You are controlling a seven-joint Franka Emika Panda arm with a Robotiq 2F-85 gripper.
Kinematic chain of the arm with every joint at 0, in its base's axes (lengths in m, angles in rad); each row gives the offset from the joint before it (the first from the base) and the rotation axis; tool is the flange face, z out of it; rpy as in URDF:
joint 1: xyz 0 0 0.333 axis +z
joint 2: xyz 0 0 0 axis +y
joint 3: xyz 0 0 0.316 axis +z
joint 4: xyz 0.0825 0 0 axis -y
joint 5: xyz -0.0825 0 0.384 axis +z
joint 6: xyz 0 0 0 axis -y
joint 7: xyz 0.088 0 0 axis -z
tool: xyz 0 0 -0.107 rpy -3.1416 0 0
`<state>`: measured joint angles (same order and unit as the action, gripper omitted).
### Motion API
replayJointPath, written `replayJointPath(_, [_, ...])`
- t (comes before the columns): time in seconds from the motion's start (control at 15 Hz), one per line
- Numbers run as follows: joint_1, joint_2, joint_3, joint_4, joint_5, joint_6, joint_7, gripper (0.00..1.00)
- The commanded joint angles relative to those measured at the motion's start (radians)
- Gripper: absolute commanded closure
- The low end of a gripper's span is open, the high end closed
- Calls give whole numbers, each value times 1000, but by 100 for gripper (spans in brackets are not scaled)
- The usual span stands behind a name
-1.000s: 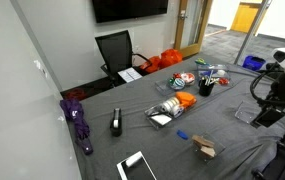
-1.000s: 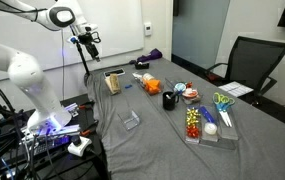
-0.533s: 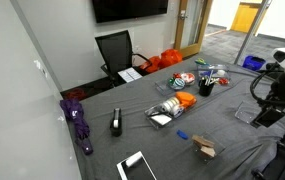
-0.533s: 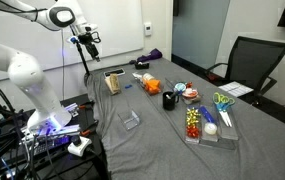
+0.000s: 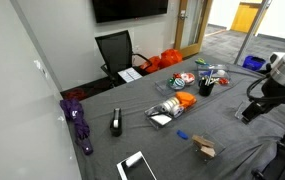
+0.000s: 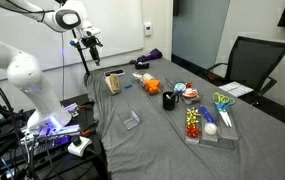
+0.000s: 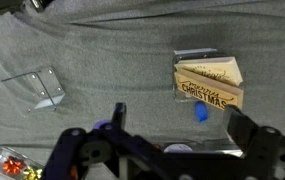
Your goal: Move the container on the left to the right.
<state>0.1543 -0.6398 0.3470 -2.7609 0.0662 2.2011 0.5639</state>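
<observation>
The container is a shallow clear plastic box near the middle of the grey cloth, with orange items beside a dark-and-white piece. It shows small and far off in an exterior view. It is only partly in the wrist view. My gripper hangs in the air at the robot's end of the table, well apart from the container. It also shows in an exterior view. In the wrist view the gripper has its fingers wide apart with nothing between them.
Below the gripper lie a plain clear box, a wooden "Merry Christmas" box and a small blue piece. A dark cup of pens, a long tray of gold and red gift bows and a scissors tray stand further along. An office chair stands at the far end.
The arm has moved only a little, and the gripper still hangs above the table. Nothing on the table has moved.
</observation>
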Motion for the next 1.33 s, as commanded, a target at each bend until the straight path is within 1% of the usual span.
replayJointPath(0.0, [-86,150,6,85,4,20,134,0])
replayJointPath(0.13, [-107,202,-10,124,11,18,214,0])
replayJointPath(0.27, [-113,241,-35,156,30,22,286,0])
replayJointPath(0.47, [-102,269,-73,194,82,33,380,0])
replayJointPath(0.73, [-99,297,-99,241,136,53,481,0])
replayJointPath(0.93, [-102,319,-113,278,151,56,555,0])
replayJointPath(1.27, [-109,395,-119,343,128,85,703,0])
